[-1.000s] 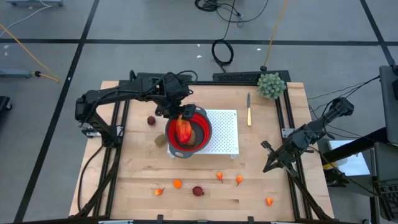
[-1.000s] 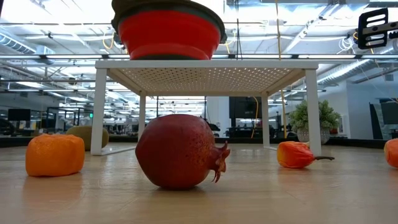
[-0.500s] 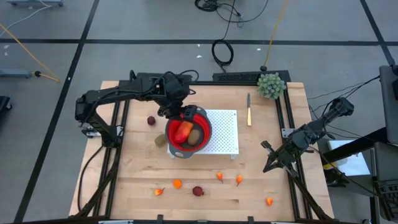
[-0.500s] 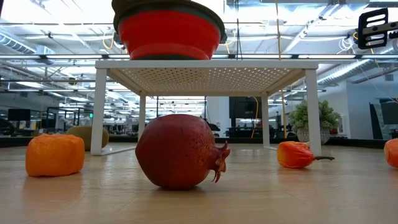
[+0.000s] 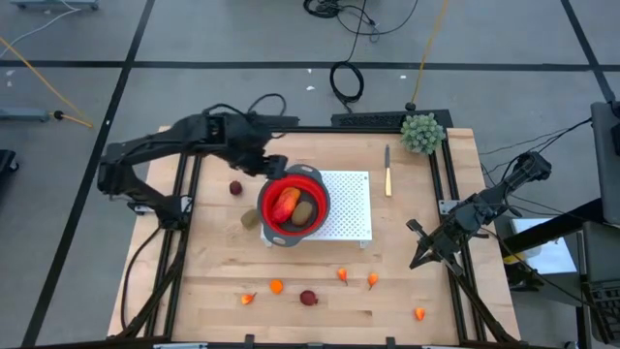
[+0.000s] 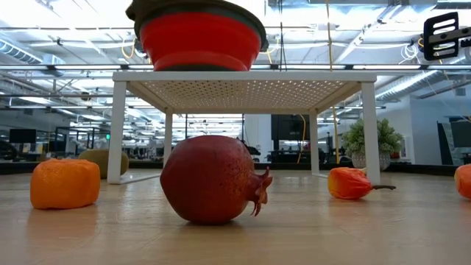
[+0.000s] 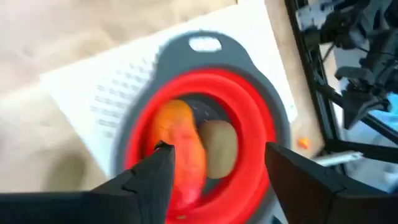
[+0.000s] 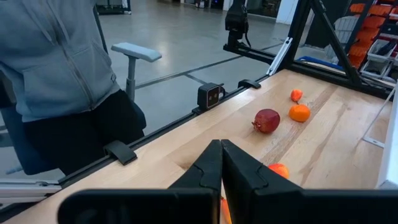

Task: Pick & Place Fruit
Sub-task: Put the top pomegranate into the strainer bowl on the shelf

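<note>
A red bowl (image 5: 294, 206) stands on the white perforated rack (image 5: 351, 204). In it lie the red-orange oblong fruit (image 5: 283, 204) and a brown kiwi (image 5: 306, 210). My left gripper (image 5: 273, 167) hangs open above the bowl's far left rim, holding nothing. Its wrist view looks down on the oblong (image 7: 180, 152) and kiwi (image 7: 219, 144) between its fingers (image 7: 163, 152). On the table lie another kiwi (image 5: 250, 219), two dark red balls (image 5: 235, 188) (image 5: 308, 298) and several orange bits (image 5: 276, 286). My right gripper (image 5: 415, 254) waits shut at the table's right edge.
A wooden-handled knife (image 5: 387, 171) and a green bushy ball (image 5: 422, 132) lie at the far right. The bowl's rim and the raised rack stand right below my left gripper. A person in a grey top (image 8: 62, 56) sits beyond the table's near edge.
The red-orange oblong, which stood upright in the bowl under my left gripper, has tipped over and now lies beside the kiwi. My left gripper has risen and drawn back toward the table's far left corner, away from the bowl.
</note>
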